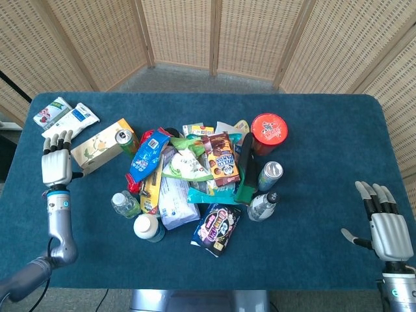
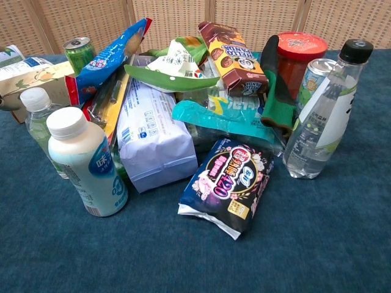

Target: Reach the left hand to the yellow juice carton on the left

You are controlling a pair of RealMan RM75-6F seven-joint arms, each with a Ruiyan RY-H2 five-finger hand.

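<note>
The yellow juice carton (image 1: 99, 145) lies tilted at the left side of the pile, its far end by a green can (image 1: 123, 137). In the chest view the carton (image 2: 38, 79) shows at the left edge behind a clear bottle (image 2: 38, 116). My left hand (image 1: 56, 166) is just left of the carton's near end, fingers straight and pointing away from me, thumb touching that end. No finger wraps around the carton. My right hand (image 1: 386, 226) hovers near the table's right front corner with its fingers spread and holds nothing.
Two white packets (image 1: 65, 120) lie beyond my left hand. A milk bottle (image 1: 148, 227) and a small clear bottle (image 1: 125, 203) stand in front of the carton. The heap of snack bags, cans and a red tub (image 1: 268, 130) fills the middle.
</note>
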